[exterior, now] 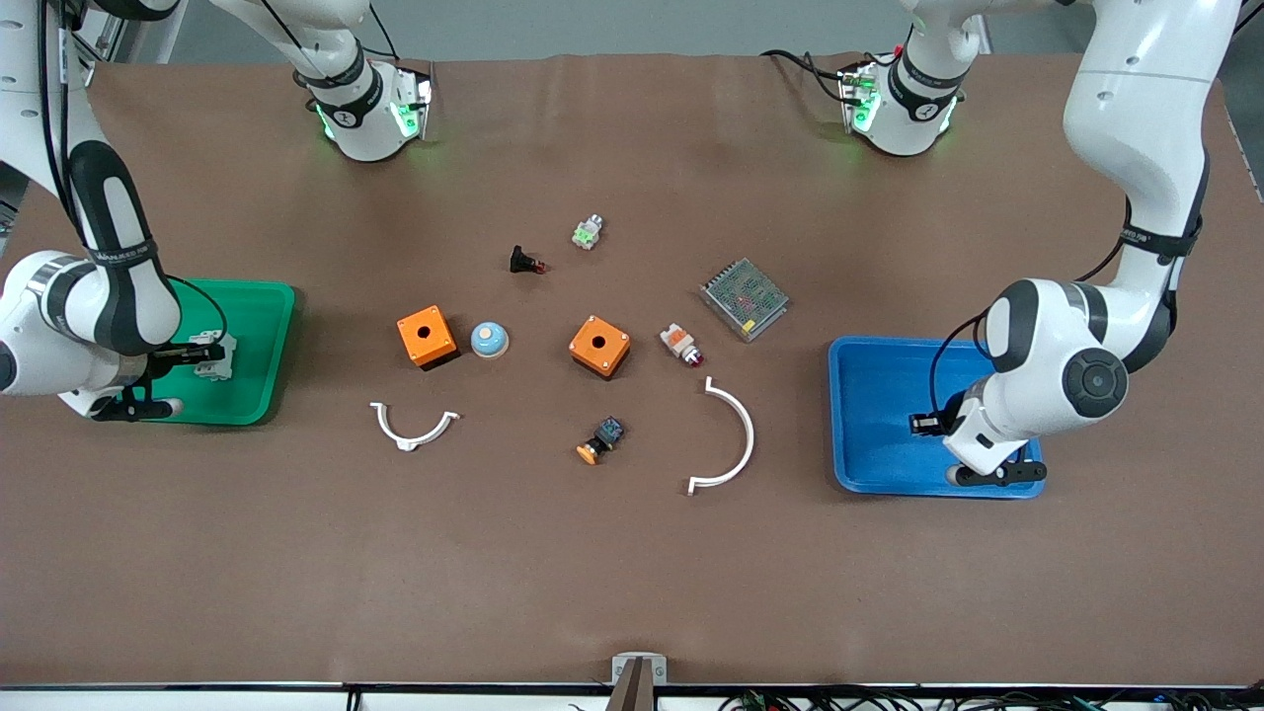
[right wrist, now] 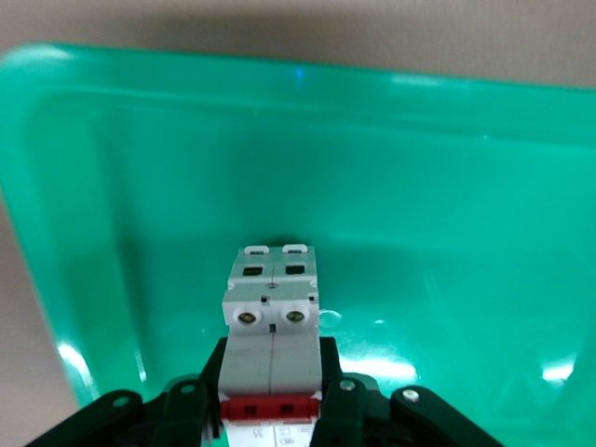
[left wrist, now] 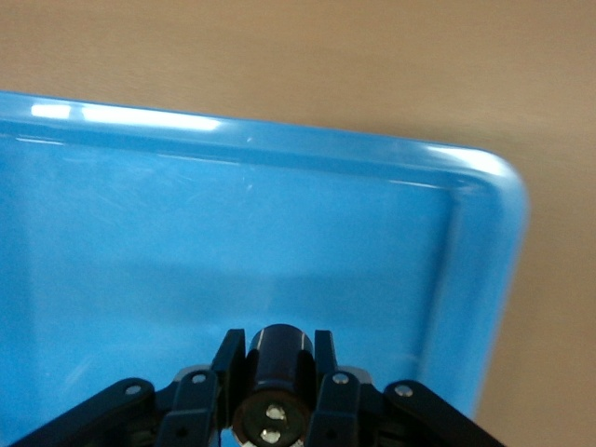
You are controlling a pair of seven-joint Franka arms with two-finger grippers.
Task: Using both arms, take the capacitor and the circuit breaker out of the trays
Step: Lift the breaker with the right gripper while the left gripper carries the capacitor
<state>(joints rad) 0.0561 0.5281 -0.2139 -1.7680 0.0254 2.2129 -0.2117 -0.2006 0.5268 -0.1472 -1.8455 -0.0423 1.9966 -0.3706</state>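
My left gripper [exterior: 926, 425] is shut on the capacitor [left wrist: 277, 369], a small black cylinder, and holds it low over the blue tray [exterior: 874, 395] at the left arm's end of the table; the tray also shows in the left wrist view [left wrist: 279, 223]. My right gripper [exterior: 202, 355] is shut on the breaker [right wrist: 273, 328], a white-grey block with a red toggle bar, and holds it low over the green tray [exterior: 252, 341] at the right arm's end; that tray fills the right wrist view [right wrist: 419, 186]. The breaker also shows in the front view [exterior: 215, 355].
Between the trays lie two orange boxes [exterior: 427, 337] [exterior: 599, 346], a blue dome [exterior: 489, 340], a black part with a red tip [exterior: 524, 262], a lamp [exterior: 681, 344], a mesh-topped module [exterior: 744, 298], a black-blue button [exterior: 602, 438] and two white arcs [exterior: 413, 425] [exterior: 731, 434].
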